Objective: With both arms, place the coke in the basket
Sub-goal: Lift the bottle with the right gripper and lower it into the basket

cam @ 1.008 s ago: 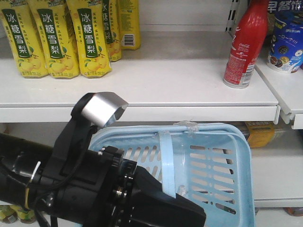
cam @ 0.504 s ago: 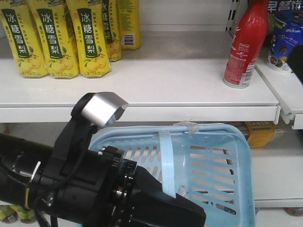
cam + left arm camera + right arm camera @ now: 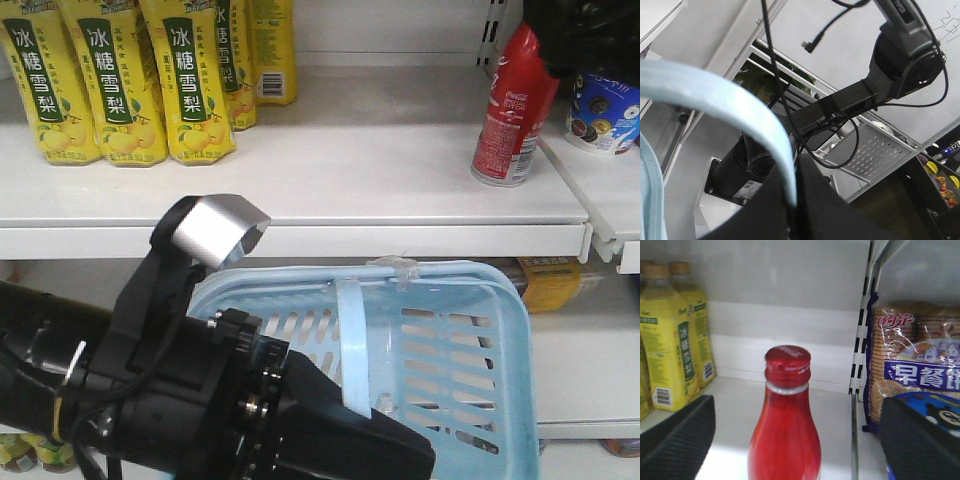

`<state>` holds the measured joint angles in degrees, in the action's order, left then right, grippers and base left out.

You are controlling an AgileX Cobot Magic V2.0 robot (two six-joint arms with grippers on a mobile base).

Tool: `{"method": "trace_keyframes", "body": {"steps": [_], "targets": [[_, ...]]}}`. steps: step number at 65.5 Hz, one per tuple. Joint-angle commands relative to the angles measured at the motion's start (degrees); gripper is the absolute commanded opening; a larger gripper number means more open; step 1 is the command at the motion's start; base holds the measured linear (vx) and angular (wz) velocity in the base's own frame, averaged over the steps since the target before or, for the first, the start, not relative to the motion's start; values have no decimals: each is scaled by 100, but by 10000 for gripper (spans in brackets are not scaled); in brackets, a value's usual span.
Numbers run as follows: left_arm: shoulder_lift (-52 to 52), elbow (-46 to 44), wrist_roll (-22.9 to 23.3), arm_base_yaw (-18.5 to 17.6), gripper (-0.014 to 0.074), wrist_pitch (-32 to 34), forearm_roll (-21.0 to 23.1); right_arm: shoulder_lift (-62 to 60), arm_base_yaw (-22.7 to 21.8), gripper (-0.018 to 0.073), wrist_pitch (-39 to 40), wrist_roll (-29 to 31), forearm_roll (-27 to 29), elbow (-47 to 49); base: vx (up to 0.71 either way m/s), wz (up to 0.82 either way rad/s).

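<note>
The right arm (image 3: 590,30) has swung in at top right, covering the cap of the red coke bottle (image 3: 510,115) standing on the shelf (image 3: 350,170). The right hand (image 3: 797,440) gapes wide on either side of it. The left hand (image 3: 365,425) clamps the handle (image 3: 350,340) of the tilted basket (image 3: 450,272) below.

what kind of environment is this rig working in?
Likely a shop or mock supermarket aisle: a white retail shelf stocked with yellow pear-drink bottles, a red Coke bottle and biscuit packs, plus a light blue shopping basket.
</note>
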<state>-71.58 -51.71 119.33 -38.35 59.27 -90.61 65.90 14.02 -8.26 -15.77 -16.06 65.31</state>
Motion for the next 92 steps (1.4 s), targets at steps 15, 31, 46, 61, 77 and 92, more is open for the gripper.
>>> {"method": "trace_keyframes", "body": {"steps": [15,31,46,61,77,92], "targets": [[180,-153,-35,-22,-6,52,475,484,-18,435,488,28,113,552,0,0],[180,-153,-35,-22,-6,52,475,115,-18,-16,221,65,71,552,0,0],[180,-153,-35,-22,-6,52,475,-875,-18,-10,-1719,239,89,521,0,0],[180,-153,-35,-22,-6,52,475,-1949,403,-6,-2811,1653,1757,521,0,0],[180,-153,-35,-22,-6,52,475,-2023,1130,-3,-3297,3343,4015,-176,0,0],[180,-153,-35,-22,-6,52,475,-1633,1623,-3,-2683,4057,4378,-1425,0,0]]}}
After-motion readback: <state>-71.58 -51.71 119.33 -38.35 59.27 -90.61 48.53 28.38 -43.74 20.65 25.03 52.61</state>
